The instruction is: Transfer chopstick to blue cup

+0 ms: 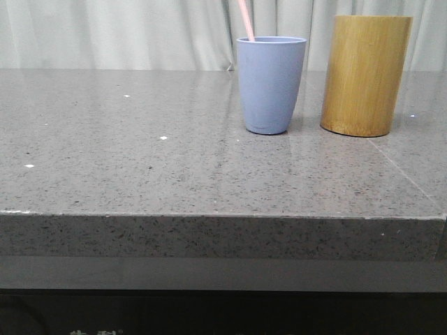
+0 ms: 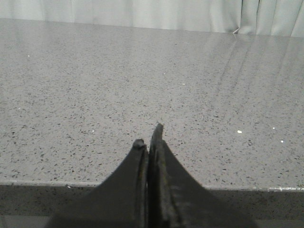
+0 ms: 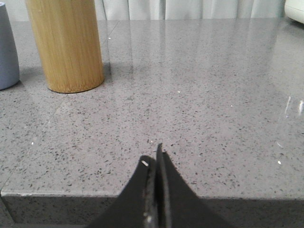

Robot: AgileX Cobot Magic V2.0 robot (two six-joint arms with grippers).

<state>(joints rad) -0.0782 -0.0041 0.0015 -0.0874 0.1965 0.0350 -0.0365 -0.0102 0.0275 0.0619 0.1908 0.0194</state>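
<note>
A grey speckled stone worktop fills most of the front view, with pale pleated curtains hanging behind it and its thick front edge crossing the lower part of the frame. Two containers stand in the upper right of the front view. The blue cup stands upright on the worktop, open end up, and the chopstick stands in it: the pale pink stick rises out of the mouth at the cup's left rim and runs off the top edge of the frame. Its long axis is close to vertical, leaning slightly so that the upper part sits further left than the part at the rim; its lower end is hidden inside the cup. Just beside the cup, to the right, stands the taller bamboo cylinder, upright, a narrow gap between the two; its top is seen edge-on, so whether anything is inside cannot be told. In the right wrist view the cylinder appears in the upper left with a strip of the cup at the left edge. The left end effector has its dark fingers pressed together with nothing between them, poised over the bare worktop near its front edge. The right end effector is likewise closed and holds nothing, near the front edge and well apart from both containers.
</note>
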